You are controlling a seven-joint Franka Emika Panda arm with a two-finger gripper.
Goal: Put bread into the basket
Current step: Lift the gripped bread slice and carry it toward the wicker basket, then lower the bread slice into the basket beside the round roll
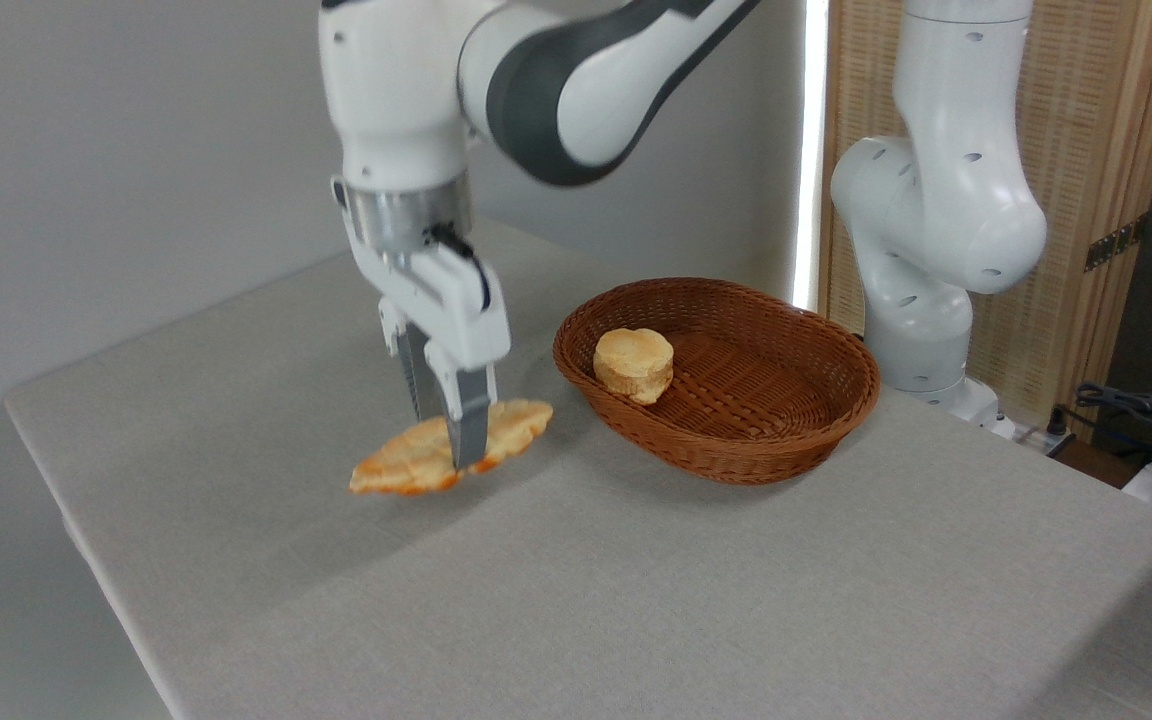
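Gripping bread | jaws clamped across middle | golden, leaf-shaped, browner scalloped edges, tilted

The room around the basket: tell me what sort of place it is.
Probably a robot lab or test room: a Franka arm mounted at a cloth-covered table, bare grey walls, a folding screen, and loose cables at right.

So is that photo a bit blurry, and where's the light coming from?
In the camera view, the gripper and the bread it pinches look slightly soft; the wicker basket is sharper. A bright strip glares behind the basket, and soft shadows fall on the table under the bread.
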